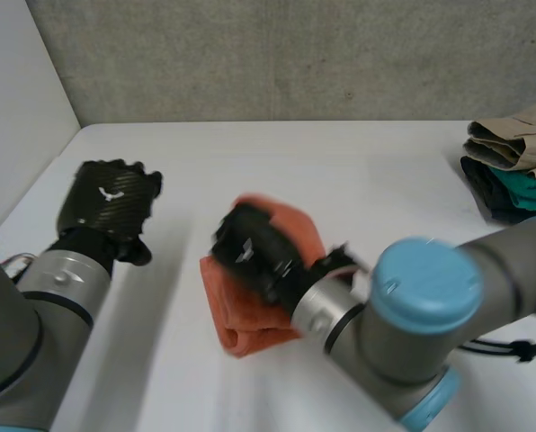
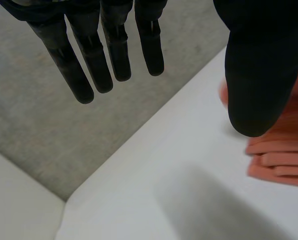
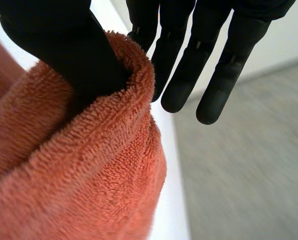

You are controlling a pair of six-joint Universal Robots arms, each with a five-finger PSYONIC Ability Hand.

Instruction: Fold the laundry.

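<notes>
Item: orange towel [image 1: 250,326], folded into a thick bundle. It lies mid-tabletop [image 1: 358,171], long axis running from the near edge toward the far edge, slanting slightly right.

Right hand [image 1: 254,252]: on top of the towel. The thumb [image 3: 84,55] is sunk into a rolled fold; the fingers [image 3: 216,85] are straight, spread, and grip the cloth against the thumb.

Left hand [image 1: 106,207]: well apart toward the left edge, with straight, slack fingers [image 2: 89,65] holding nothing. The towel lies on its thumb side.

Judgement: the right hand already has hold of the towel.

Also present: a stack of folded clothes [image 1: 515,157] at the far right edge.
</notes>
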